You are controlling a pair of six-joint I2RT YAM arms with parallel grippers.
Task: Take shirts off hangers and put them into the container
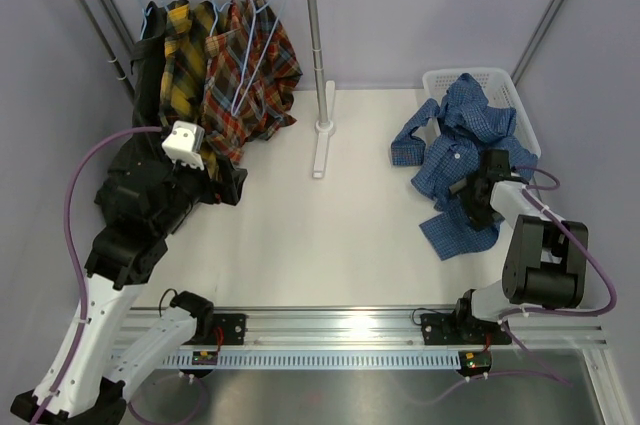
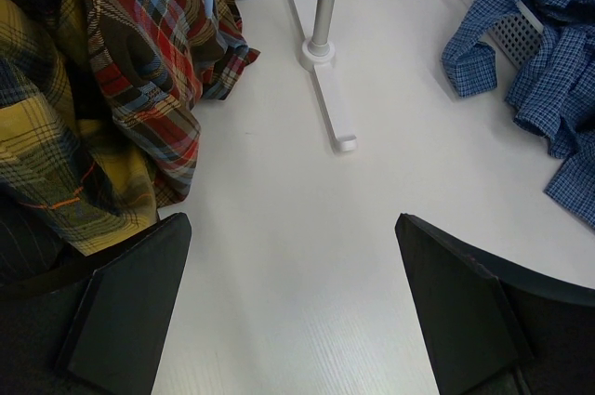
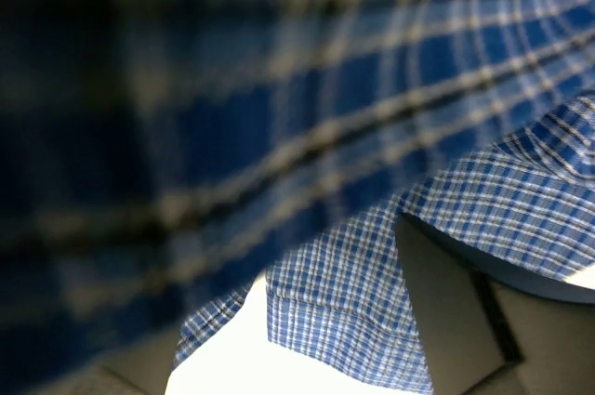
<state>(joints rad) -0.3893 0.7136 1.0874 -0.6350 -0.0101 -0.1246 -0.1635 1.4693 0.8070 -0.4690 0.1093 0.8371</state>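
The blue small-check shirt [image 1: 460, 140] lies half in the white container [image 1: 505, 85] and spills over its front rim onto the table. My right gripper [image 1: 476, 197] sits low in that spilled cloth. In the right wrist view its fingers [image 3: 446, 321] stand wide apart, with blue shirt [image 3: 372, 274] draped over and between them. On the rail hang the black shirt [image 1: 148, 55], the yellow-black plaid [image 1: 182, 50] and the red plaid [image 1: 245, 75], on light-blue hangers [image 1: 252, 30]. My left gripper [image 2: 293, 302] is open and holds nothing, high over the table beside the red plaid [image 2: 149, 51].
The rail's upright post [image 1: 316, 45] and its white foot [image 1: 320, 150] stand mid-table between the arms. Pale lavender walls close the back and both sides. A metal track [image 1: 330, 325] carrying the arm bases runs along the near edge.
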